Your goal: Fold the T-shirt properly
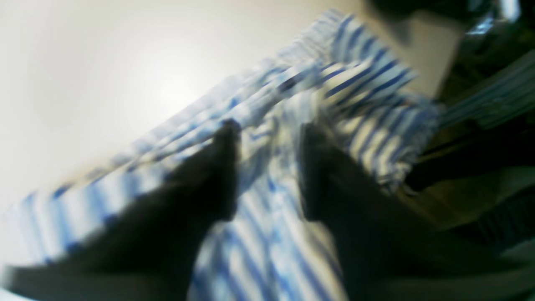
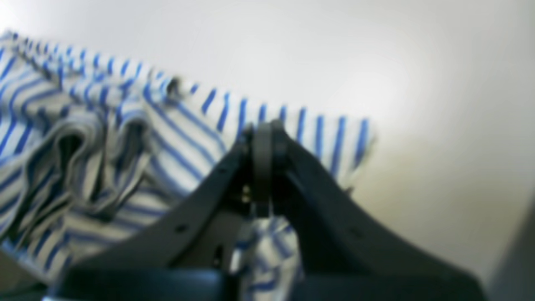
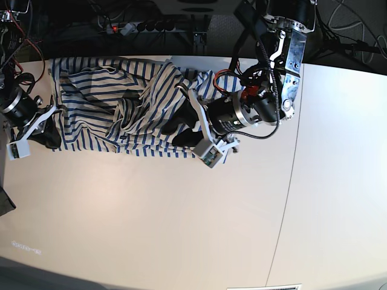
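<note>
I saw the T-shirt (image 3: 115,109) bunched across the desk (image 3: 181,217), upper left of frame. Left end effector (image 1: 269,167) stood parted over the cloth, gripping nothing. Right end effector (image 2: 264,138) was shut but empty above the T-shirt's edge.

Base view: mounted overhead, looking straight down on the counter (image 3: 181,211), far enough to take in both my arms and the whole T-shirt (image 3: 115,109).

Left wrist view: sits just behind my left tool (image 1: 267,167), looking along its fingers (image 1: 225,167) at striped cloth close below; heavily blurred.

Right wrist view: same mounting behind my right tool (image 2: 263,138), facing down and forward over the shirt's edge and bare counter; soft focus.

Shared ground: all three views show the T-shirt and counter. The base view shows each tool that its wrist view sees up close.
</note>
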